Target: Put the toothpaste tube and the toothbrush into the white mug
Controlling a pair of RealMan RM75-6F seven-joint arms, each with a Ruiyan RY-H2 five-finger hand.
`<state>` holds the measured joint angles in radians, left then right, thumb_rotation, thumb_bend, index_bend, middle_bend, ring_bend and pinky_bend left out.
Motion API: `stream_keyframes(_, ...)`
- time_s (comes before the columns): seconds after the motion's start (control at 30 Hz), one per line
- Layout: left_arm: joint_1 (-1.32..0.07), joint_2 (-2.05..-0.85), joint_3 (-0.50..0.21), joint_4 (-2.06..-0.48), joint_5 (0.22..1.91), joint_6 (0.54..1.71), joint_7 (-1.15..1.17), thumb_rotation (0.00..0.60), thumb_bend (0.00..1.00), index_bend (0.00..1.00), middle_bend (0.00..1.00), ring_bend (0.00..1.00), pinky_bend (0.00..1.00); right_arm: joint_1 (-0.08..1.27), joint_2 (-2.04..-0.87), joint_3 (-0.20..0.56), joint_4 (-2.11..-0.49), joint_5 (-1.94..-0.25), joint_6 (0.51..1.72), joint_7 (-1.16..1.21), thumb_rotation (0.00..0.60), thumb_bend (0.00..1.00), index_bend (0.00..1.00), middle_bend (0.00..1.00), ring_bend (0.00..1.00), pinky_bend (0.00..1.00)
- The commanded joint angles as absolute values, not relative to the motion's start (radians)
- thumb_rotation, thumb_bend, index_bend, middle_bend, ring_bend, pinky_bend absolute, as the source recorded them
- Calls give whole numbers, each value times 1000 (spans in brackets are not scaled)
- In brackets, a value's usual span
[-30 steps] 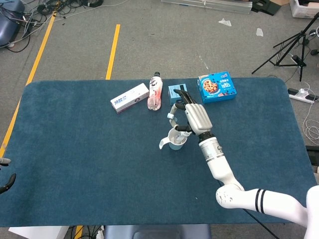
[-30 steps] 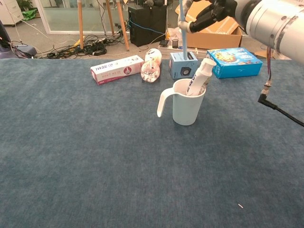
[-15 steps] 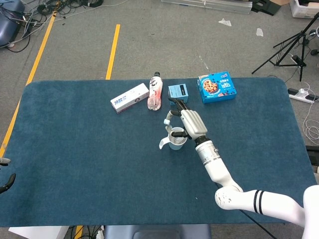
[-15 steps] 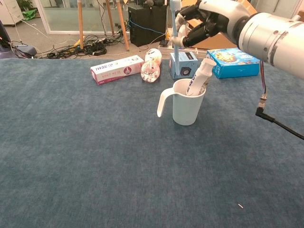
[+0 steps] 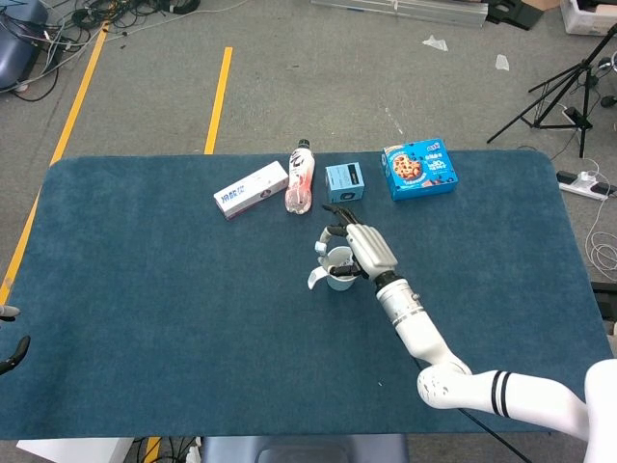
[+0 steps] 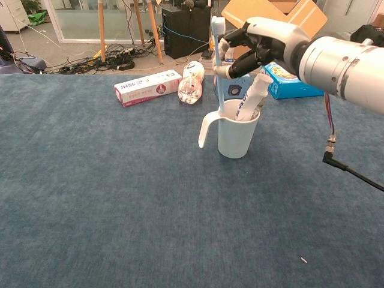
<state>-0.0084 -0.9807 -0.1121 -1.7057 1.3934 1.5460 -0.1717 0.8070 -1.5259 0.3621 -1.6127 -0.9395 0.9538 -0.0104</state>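
The white mug (image 5: 335, 278) (image 6: 233, 137) stands upright near the table's middle, handle to the left. The toothpaste tube (image 6: 250, 99) leans inside it, cap end sticking out to the right. My right hand (image 5: 365, 247) (image 6: 264, 43) hovers just above the mug and pinches the toothbrush (image 6: 217, 57) upright, bristles on top. The brush's lower end dips inside the mug's left rim. Only the fingertips of my left hand (image 5: 9, 340) show at the left edge of the head view, apart and holding nothing.
Along the far side lie a white toothpaste carton (image 5: 251, 189) (image 6: 147, 87), a pink-and-white bottle (image 5: 301, 178) (image 6: 192, 87), a small blue box (image 5: 344, 180) and a blue cookie box (image 5: 418, 169) (image 6: 295, 83). Blue cloth covers the table (image 5: 174, 318).
My right hand has come down and toward the mug's left side with the toothbrush. The brush's lower end has dropped from above the mug into its rim.
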Motion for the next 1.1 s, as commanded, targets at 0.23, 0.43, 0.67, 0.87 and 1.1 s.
stream_keyframes(0.23, -8, -981, -112, -1705, 1395, 1547, -172, 600, 289, 387, 444, 452, 451, 802, -1528, 339, -1591, -936, 932, -7, 600, 282, 596, 110, 0, 209)
stream_keyframes(0.43, -8, -981, -112, -1705, 1393, 1545, -172, 600, 290, 387, 444, 452, 451, 799, -1520, 326, -1580, -931, 923, -18, 600, 280, 558, 110, 0, 209)
stream_keyframes(0.67, -10, -982, -112, -1703, 1390, 1540, -170, 600, 290, 387, 444, 452, 451, 798, -1511, 322, -1570, -912, 913, -29, 600, 277, 372, 104, 0, 209)
stream_keyframes(0.87, -10, -982, -112, -1702, 1389, 1539, -171, 600, 290, 387, 444, 451, 451, 794, -1499, 323, -1578, -913, 918, -34, 600, 277, 261, 95, 0, 209)
stream_keyframes(1.1, -12, -983, -114, -1698, 1382, 1533, -171, 600, 290, 387, 444, 452, 451, 768, -1434, 328, -1657, -960, 995, -78, 600, 276, 259, 94, 0, 209)
